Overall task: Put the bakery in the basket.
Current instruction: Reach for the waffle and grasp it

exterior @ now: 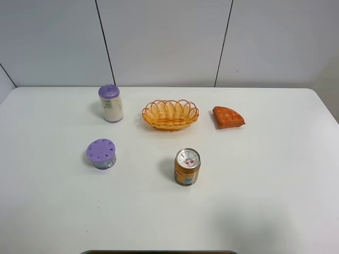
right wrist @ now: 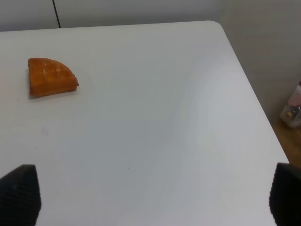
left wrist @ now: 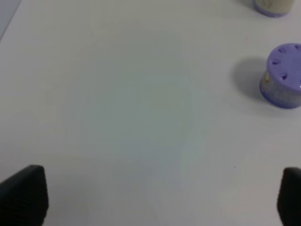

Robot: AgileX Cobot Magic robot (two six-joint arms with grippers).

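The bakery (exterior: 228, 117), an orange-brown wedge with a grid top, lies on the white table just right of the basket (exterior: 170, 114), an orange-yellow wicker oval at the back middle that holds nothing. The bakery also shows in the right wrist view (right wrist: 51, 76), far ahead of my right gripper (right wrist: 150, 200), whose fingertips stand wide apart and hold nothing. My left gripper (left wrist: 150, 197) is also open and empty over bare table. Neither arm shows in the exterior high view.
An orange drink can (exterior: 187, 166) stands in front of the basket. A tall purple-capped bottle (exterior: 110, 103) stands left of the basket. A short purple-lidded jar (exterior: 101, 153) sits front left and also shows in the left wrist view (left wrist: 284, 75). The table's right edge (right wrist: 254, 103) drops to the floor.
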